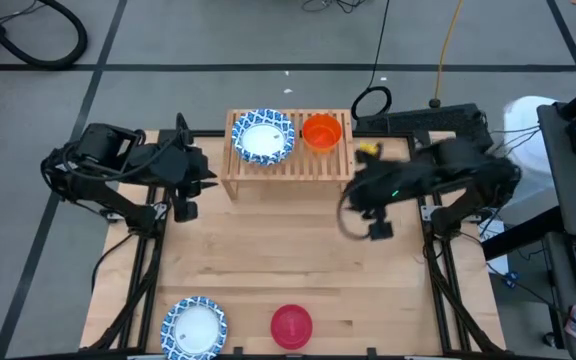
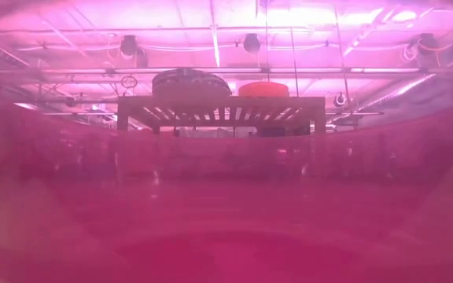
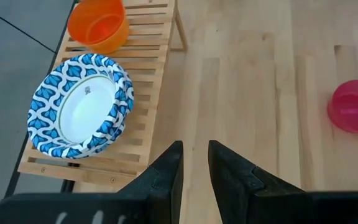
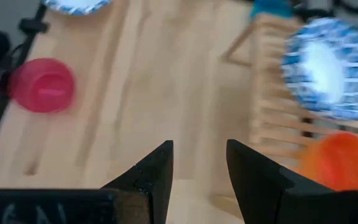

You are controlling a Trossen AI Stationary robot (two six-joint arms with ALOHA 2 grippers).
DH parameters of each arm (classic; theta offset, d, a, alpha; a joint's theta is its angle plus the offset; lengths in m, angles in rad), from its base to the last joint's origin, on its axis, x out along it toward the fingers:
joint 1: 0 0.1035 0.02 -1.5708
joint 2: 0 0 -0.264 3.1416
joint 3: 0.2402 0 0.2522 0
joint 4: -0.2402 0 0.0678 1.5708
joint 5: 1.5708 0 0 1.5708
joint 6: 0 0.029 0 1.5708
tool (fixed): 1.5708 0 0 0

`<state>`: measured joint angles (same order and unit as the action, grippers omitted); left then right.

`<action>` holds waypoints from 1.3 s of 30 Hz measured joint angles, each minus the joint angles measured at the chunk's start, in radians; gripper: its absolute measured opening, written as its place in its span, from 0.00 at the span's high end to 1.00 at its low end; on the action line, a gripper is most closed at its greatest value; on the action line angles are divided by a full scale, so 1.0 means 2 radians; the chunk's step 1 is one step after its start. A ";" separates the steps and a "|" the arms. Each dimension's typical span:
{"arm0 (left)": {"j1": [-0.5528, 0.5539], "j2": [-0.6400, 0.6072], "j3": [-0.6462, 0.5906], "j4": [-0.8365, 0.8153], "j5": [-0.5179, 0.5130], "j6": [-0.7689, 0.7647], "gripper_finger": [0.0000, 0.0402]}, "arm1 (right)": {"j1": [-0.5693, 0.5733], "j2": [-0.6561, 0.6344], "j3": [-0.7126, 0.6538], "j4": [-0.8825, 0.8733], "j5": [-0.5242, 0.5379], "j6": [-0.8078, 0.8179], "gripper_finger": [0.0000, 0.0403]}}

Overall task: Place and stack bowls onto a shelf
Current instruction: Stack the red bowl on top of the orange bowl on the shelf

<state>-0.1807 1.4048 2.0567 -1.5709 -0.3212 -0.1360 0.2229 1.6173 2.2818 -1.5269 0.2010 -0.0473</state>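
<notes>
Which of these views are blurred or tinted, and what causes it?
Low view: a pink haze covers everything, probably from the red bowl standing right at the lens; the shelf, the dish and orange bowl on it, and the ceiling still show. Right wrist view: soft motion blur over the patterned dishes and orange bowl. High view and left wrist view: sharp except for motion blur on my right arm in the high view, evenly lit.

We saw table (image 1: 368,290) carrying shelf (image 1: 288,160) at 12 o'clock; patterned dish (image 1: 194,327) and red bowl (image 1: 291,326) at 6.
</notes>
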 joint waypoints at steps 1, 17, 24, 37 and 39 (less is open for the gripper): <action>-0.001 0.000 0.000 0.000 0.000 0.000 0.80 | 0.006 0.010 0.000 0.000 -0.008 0.007 0.64; -0.003 0.000 0.000 0.000 0.000 0.024 0.80 | 0.036 0.176 0.000 0.054 -0.128 0.179 0.64; -0.003 0.000 0.000 0.000 0.000 0.031 0.80 | 0.036 0.226 0.000 0.074 -0.195 0.193 0.64; -0.003 0.000 0.000 0.000 0.001 0.044 0.80 | 0.013 0.285 0.000 0.133 -0.259 0.177 0.64; -0.003 0.000 0.000 0.000 0.001 0.044 0.80 | 0.006 0.295 0.000 0.147 -0.274 0.184 0.64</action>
<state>-0.1860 1.4048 2.0567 -1.5711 -0.3191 -0.0483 0.2348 2.2066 2.2814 -1.2328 -0.3475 0.3206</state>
